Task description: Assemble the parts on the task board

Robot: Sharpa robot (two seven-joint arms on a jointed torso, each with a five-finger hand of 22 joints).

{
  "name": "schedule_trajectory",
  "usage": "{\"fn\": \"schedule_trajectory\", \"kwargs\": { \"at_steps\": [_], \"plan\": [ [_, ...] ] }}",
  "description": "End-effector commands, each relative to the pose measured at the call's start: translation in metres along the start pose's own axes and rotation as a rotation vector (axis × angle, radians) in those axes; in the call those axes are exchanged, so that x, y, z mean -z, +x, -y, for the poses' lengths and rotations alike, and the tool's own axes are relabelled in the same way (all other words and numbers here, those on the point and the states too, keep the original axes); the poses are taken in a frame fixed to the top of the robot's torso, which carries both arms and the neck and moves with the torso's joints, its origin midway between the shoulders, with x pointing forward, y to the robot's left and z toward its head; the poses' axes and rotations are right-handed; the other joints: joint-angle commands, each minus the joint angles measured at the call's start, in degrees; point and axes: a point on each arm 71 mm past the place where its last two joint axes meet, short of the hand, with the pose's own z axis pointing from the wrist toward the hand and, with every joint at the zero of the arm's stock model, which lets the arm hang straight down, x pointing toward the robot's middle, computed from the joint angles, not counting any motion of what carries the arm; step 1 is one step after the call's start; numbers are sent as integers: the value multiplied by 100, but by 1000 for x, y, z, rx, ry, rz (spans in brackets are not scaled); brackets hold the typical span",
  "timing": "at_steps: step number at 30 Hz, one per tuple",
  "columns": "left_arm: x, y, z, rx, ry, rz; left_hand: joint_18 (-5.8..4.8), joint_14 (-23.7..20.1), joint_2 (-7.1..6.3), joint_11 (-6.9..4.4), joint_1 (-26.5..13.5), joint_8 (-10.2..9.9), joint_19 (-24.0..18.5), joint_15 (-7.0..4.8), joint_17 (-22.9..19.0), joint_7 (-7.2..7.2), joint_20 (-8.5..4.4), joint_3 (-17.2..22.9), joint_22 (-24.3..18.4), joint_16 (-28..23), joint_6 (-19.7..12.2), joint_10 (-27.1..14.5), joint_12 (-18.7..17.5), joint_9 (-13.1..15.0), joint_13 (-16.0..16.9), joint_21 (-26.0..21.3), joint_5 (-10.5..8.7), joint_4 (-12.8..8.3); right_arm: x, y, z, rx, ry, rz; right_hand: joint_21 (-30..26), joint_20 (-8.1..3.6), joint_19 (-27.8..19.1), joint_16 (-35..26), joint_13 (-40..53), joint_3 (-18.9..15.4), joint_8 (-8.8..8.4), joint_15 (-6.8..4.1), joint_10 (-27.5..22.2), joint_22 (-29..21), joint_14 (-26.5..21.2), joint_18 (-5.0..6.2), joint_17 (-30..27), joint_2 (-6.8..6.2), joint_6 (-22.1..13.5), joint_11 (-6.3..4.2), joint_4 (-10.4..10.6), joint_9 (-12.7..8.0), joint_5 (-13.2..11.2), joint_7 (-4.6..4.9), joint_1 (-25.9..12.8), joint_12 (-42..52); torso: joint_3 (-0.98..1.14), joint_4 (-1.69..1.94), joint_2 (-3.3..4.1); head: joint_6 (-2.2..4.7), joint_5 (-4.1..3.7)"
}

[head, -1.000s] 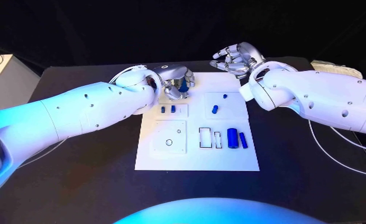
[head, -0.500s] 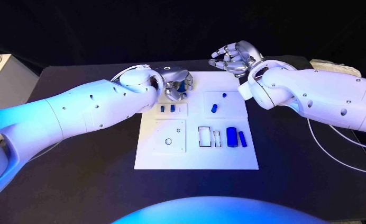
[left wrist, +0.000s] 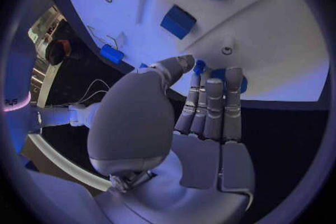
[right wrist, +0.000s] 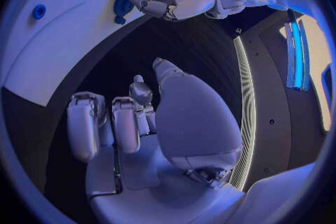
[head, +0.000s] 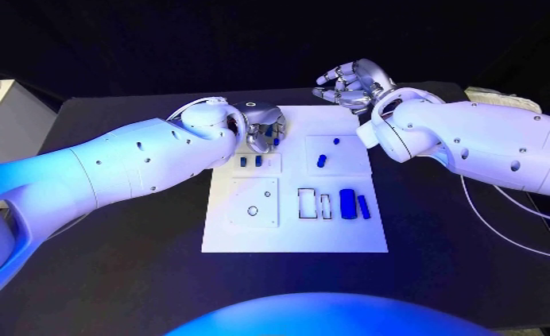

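Little differs from a second ago: the left hand (head: 265, 124) stays at the far left corner of the task board (head: 296, 233), fingers curled round a blue part (left wrist: 218, 74) pinched at their tips. Two small blue parts (head: 250, 161) stand just nearer the robot, beside that hand. Further right lie a blue peg (head: 323, 162) and two blue cylinders (head: 354, 203). Right hand (head: 354, 86) hovers off the board's far edge over the worktop (head: 137, 272), fingers loosely spread, grasping nothing.
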Motion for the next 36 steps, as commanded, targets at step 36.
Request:
{"fn": "schedule_trajectory", "kwargs": {
  "at_steps": [36],
  "plan": [
    [1,-2,-2,17,11,45,-204,1051,393,-241,-37,-291,883,-214,778,-25,-209,204,868,749,1011,1518,-771,8,-522,734,-35,-252,0,2,-3,9,-23,-8,-33,29,308,-26,-15,43,22,16,-22,905,407,71,721,6,-28,8,3,-8,-15,10,-21,-41,7,3,-8,-42,10]
  ]
}}
